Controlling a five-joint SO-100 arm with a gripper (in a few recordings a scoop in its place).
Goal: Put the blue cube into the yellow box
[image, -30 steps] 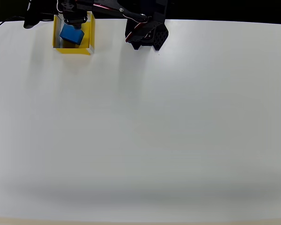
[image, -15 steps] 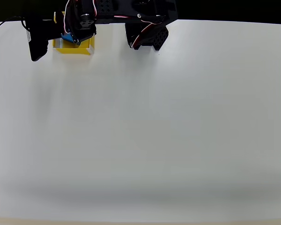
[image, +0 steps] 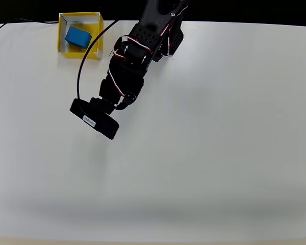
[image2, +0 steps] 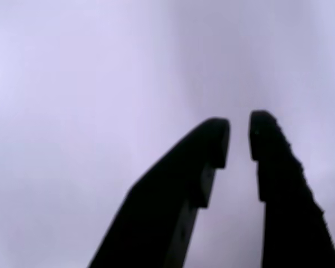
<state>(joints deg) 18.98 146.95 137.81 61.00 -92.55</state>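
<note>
The blue cube (image: 77, 37) lies inside the yellow box (image: 61, 45) at the table's far left corner in the overhead view, tilted a little against the box walls. My gripper (image: 94, 119) hangs over bare table well below and to the right of the box, apart from it. In the wrist view the gripper (image2: 239, 134) has its two dark fingers (image2: 273, 162) standing a narrow gap apart with nothing between them, over plain blurred table.
The arm's black base (image: 166, 38) sits at the far edge, right of the box. A black cable (image: 84, 58) loops from the arm past the box's right side. White table spreads to the right and toward the near edge.
The arm has pulled away from the box and swung down and to the right over the table. The cube, already in the box a second ago under the gripper, now rests in it alone.
</note>
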